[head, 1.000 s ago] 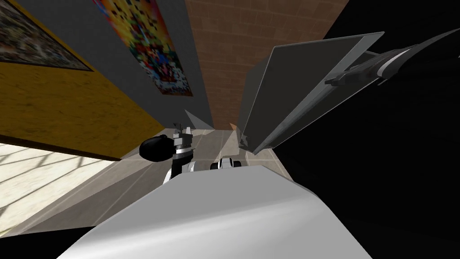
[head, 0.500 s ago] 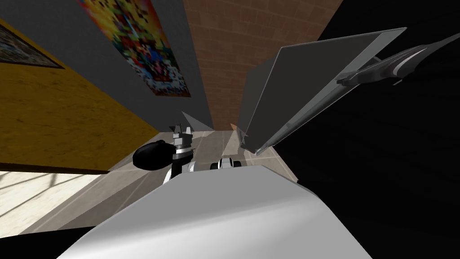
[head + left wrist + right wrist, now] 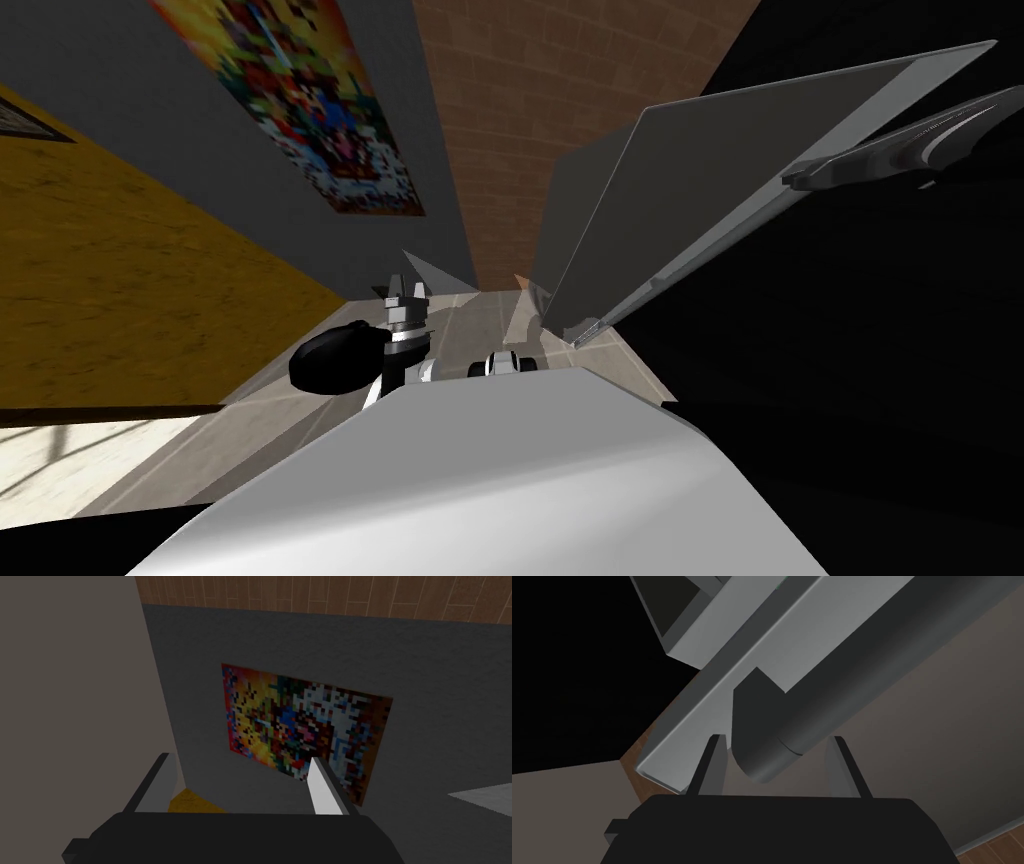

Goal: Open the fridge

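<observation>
Far to the left runs a mustard-yellow wall [image 3: 130, 260], and next to it a dark grey wall carrying a many-coloured, blocky poster [image 3: 300, 110]. The robot's left gripper [image 3: 239, 760] hangs low and close in front of its body, above the pale tiled floor [image 3: 460, 325], with nothing in its grasp. Its two thin fingers are spread wide, and it faces the poster wall, well apart from the fridge.

In the middle, a brown brick-patterned wall [image 3: 540, 120] closes off the far end of the narrow space. To the right of it stands the grey fridge body [image 3: 572, 190]. Its large flat grey door [image 3: 700, 190] is swung well out from it and reaches toward the right, so the fridge stands open.

At the door's outer edge the right arm stretches up and away from the robot. The right gripper [image 3: 776, 738] sits at the dark grey, round bar handle [image 3: 822, 691] fixed along that edge. The rounded end of the bar lies between the two fingers. One finger is close against it, a small gap shows at the other, and the fingers straddle the bar without pinching it from both sides.

Beyond the door, to the right, there is only a black area [image 3: 850, 350].
</observation>
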Robot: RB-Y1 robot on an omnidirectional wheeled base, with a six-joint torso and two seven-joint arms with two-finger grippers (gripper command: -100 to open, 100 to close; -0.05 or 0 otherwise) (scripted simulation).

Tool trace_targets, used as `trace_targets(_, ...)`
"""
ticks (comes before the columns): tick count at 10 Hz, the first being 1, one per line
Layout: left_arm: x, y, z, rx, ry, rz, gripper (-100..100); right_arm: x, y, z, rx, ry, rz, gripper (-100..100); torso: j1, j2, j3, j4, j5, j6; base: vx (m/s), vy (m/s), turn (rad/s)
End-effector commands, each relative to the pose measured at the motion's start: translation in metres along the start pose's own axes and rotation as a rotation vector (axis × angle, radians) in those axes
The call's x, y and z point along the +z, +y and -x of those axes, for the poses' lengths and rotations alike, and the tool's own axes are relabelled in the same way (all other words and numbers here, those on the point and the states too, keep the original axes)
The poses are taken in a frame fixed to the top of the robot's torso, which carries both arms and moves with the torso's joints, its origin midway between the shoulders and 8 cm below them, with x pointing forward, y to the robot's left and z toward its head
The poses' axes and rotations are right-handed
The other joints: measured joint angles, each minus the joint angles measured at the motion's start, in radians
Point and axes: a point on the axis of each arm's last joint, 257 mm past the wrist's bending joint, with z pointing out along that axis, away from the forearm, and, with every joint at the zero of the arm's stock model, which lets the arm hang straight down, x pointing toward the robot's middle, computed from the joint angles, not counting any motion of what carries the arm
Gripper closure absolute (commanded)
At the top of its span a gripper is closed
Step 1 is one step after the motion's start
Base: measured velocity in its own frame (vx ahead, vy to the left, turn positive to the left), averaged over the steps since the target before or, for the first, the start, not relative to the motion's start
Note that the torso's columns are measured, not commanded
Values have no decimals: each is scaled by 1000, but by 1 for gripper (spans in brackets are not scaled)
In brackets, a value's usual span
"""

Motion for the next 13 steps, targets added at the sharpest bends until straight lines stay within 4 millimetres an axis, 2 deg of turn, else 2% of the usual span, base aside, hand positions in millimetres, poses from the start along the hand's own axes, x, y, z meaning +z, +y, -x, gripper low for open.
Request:
trace_targets(1, 0, 0, 0, 0, 0, 0, 0, -5, -13, -16, 5, 41, -36, 100, 2, -3, -1, 0, -3, 7, 121, 235, -145)
trace_targets(5, 0, 0, 0, 0, 0, 0, 0, -18, -42, -45, 14, 118, -114, 100, 5, -6, -3, -3, -1, 0, 149, 229, -131)
trace_targets(8, 0, 0, 0, 0, 0, 0, 0, -31, -66, -65, 20, 172, -178, 100, 6, -1, 1, -1, -2, 2, 91, 279, -119)
trace_targets(9, 0, 0, 0, 0, 0, 0, 0, -38, -67, -54, 17, 159, -168, -100, 6, 1, 2, 0, -1, 4, 44, 92, 10)
trace_targets(11, 0, 0, 0, 0, 0, 0, 0, -54, -67, -48, 21, 169, -164, -100, -9, 2, 2, 0, -6, 2, 14, -104, 103)
trace_targets(13, 0, 0, 0, 1, 0, 0, 0, -67, -73, -39, 13, 170, -176, -100, -9, -4, -3, -1, -6, 4, 1, -76, 34)
